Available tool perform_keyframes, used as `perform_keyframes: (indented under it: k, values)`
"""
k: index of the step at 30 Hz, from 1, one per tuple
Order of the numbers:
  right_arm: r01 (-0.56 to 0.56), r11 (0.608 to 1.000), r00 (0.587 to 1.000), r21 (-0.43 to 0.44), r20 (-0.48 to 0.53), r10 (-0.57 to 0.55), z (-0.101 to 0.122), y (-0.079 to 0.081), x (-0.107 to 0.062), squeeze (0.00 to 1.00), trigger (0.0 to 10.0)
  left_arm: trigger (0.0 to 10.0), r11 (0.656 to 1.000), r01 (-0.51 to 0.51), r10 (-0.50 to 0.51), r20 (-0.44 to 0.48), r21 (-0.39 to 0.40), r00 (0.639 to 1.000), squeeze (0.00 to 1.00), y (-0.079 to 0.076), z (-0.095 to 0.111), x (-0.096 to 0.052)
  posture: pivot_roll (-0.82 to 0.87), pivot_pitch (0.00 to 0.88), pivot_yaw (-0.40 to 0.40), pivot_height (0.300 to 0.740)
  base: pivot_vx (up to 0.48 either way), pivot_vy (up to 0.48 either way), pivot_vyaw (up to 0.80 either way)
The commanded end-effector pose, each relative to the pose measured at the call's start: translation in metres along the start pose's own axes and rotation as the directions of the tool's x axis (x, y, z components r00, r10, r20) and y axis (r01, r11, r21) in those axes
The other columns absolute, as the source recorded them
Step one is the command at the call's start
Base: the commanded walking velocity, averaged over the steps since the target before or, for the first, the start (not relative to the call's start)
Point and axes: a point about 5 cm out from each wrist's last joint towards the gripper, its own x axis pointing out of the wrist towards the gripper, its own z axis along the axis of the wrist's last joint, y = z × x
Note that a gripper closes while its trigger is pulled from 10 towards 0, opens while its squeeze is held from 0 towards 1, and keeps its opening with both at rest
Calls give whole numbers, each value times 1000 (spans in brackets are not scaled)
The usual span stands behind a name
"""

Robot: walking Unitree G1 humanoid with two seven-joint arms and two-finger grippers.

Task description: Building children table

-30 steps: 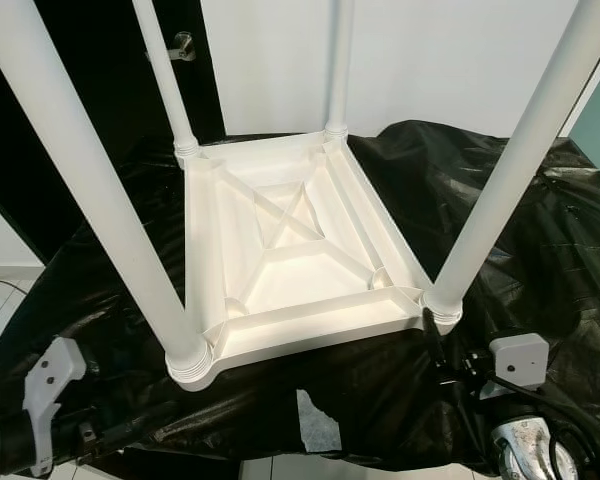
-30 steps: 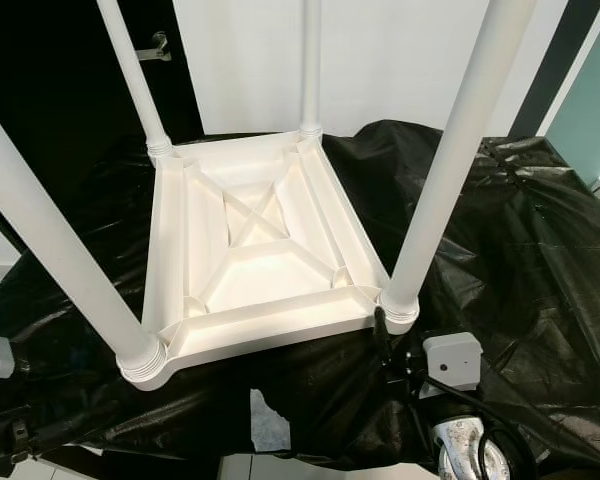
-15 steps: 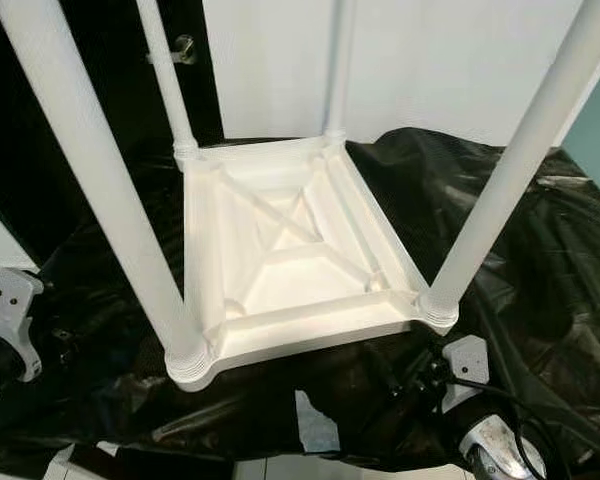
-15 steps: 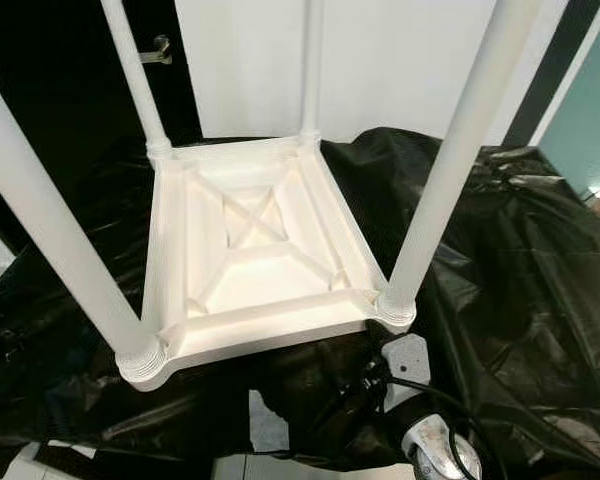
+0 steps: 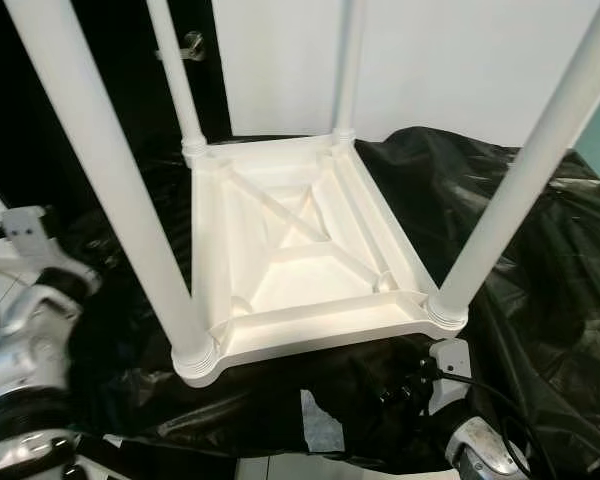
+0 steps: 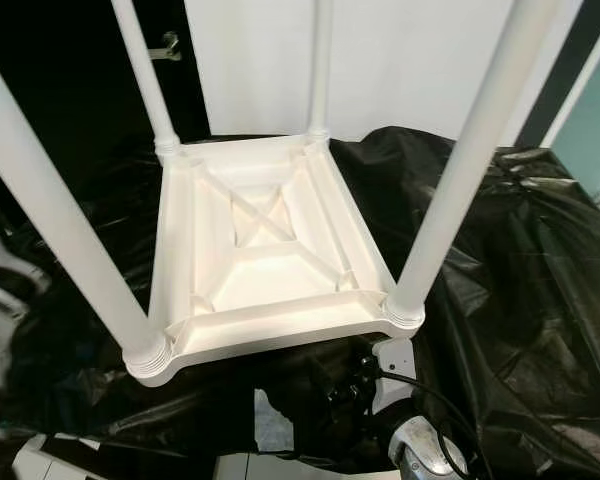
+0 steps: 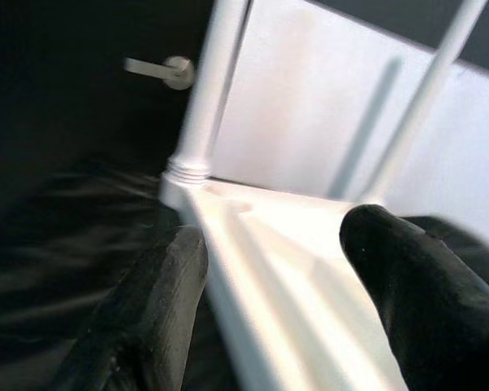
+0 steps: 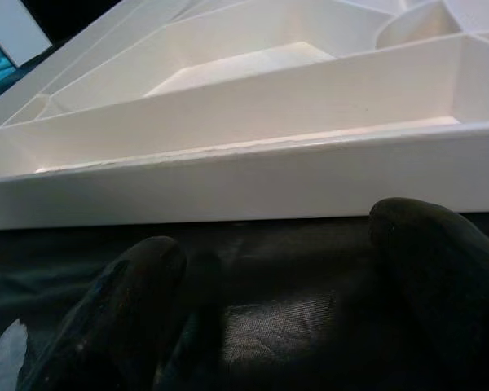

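Lying upside down on black plastic (image 5: 540,230), the white table (image 5: 300,250) sits between both grippers' spread, empty fingers (image 7: 163,277).

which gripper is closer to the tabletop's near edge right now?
Right. The right gripper sits low on the black sheet, fingers open, just short of the upturned tabletop's near edge. The left gripper is open at its left side.

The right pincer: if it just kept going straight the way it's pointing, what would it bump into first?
Most likely the near side rail of the upside-down white table. The right pincer, open, hovers low over the black plastic sheet and points at that edge, though depth is hard to judge.
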Motion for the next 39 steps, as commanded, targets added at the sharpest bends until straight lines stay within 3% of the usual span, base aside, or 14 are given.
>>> perform_keyframes:
  k: [1, 3, 4, 7, 11, 14, 16, 17, 19, 26, 27, 34, 36, 39]
  values:
    - [41, 999, 999, 21, -19, -40, -1, -6, 1, 0, 10000, 10000, 972, 229, -229, 5, -58, 973, 0, -23, -6, 3, -6, 0, -16, 740, 0, 0, 0]
    - [41, 999, 999, 21, -19, -40, -1, -6, 1, 0, 10000, 10000, 972, 229, -229, 5, -58, 973, 0, -23, -6, 3, -6, 0, -16, 740, 0, 0, 0]
    - [50, 998, 999, 25, -18, -50, 0, -7, 2, 0, 10000, 10000, 958, 277, -277, 6, -79, 961, 0, -31, -10, 2, -11, 0, -19, 740, 0, 0, 0]
    - [73, 996, 997, 45, -14, -72, 3, -9, 6, 0, 10000, 10000, 895, 424, -427, 5, -137, 904, 0, -57, -20, -5, -16, 0, -18, 740, 0, 0, 0]
    - [84, 995, 996, 46, -18, -84, 4, -11, 7, 0, 10000, 10000, 856, 495, -499, 5, -148, 866, 0, -73, -22, -12, -15, 0, -20, 740, 0, 0, 0]
    - [99, 995, 995, 26, -30, -98, 5, -17, 11, 0, 10000, 10000, 788, 591, -600, -1, -172, 800, 0, -99, -24, -26, -11, 0, -26, 740, 0, 0, 0]
    - [107, 994, 994, 17, -34, -107, 6, -21, 13, 0, 10000, 10000, 755, 627, -639, -2, -195, 769, 0, -111, -25, -33, -6, 0, -31, 740, 0, 0, 0]
    - [107, 994, 994, 17, -34, -107, 6, -21, 13, 0, 10000, 10000, 755, 627, -639, -2, -195, 769, 0, -111, -25, -33, -6, 0, -31, 740, 0, 0, 0]
    - [118, 993, 992, -10, -40, -118, 9, -29, 18, 0, 10000, 10000, 718, 664, -684, -38, -211, 728, 0, -130, -31, -45, -2, 0, -33, 740, 0, 0, 0]
    - [126, 991, 991, -35, -49, -127, 13, -39, 25, 0, 10000, 10000, 668, 695, -722, -9, -266, 691, 0, -155, -32, -59, 8, 0, -41, 740, 0, 0, 0]
    - [117, 992, 991, -53, -51, -120, 14, -43, 30, 0, 10000, 10000, 654, 698, -730, 1, -291, 684, 0, -167, -34, -65, 10, 0, -43, 740, 0, 0, 0]
    - [105, 992, 993, -68, -47, -108, 19, -50, 40, 0, 10000, 10000, 641, 701, -735, 15, -314, 678, 0, -183, -35, -68, 16, 0, -44, 740, 0, 0, 0]
    - [98, 992, 994, -83, -39, -102, 22, -53, 46, 0, 10000, 10000, 636, 704, -738, 17, -318, 674, 0, -189, -35, -69, 20, 0, -44, 740, 0, 0, 0]
    - [65, 989, 997, -134, -20, -68, 35, -59, 67, 0, 10000, 10000, 619, 711, -751, 13, -334, 660, 0, -206, -37, -69, 21, 0, -40, 740, 0, 0, 0]
